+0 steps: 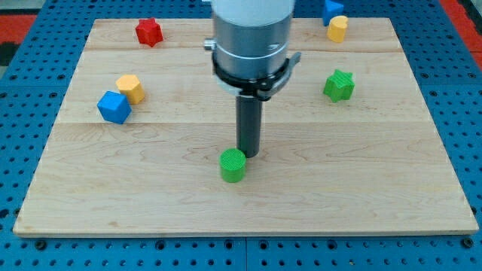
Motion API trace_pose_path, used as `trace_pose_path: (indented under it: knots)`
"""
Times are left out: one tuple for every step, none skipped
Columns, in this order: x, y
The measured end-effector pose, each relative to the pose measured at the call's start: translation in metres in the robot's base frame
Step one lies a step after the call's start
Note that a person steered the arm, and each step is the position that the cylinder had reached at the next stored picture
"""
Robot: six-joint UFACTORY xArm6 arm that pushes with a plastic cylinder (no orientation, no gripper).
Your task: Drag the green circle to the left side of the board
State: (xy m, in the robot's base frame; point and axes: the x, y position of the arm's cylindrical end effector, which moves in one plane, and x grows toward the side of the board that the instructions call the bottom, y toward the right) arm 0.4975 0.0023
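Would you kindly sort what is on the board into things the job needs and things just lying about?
For the job:
green circle
my tip, touching the circle's upper right edge

Lying about:
green star
red star
blue cube
orange block
yellow block
blue block

A red star block (149, 31) sits top left on the wood worktop (361, 196). Yellow block (131, 88) touches blue block (114, 107) at left. Green star block (339, 85) at right. Top right: another yellow (337, 28) & blue (332, 10).
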Motion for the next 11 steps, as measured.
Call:
trace_pose_path:
  knots:
    - [-0.002,0.033]
    - [0.009,0.053]
    - [0.015,0.08]
    - [0.018,0.088]
    - [0.018,0.077]
    - [0.018,0.05]
    - [0.018,0.026]
    - [0.018,0.002]
    - [0.024,0.003]
    - [0.033,-0.008]
    - [0.044,-0.079]
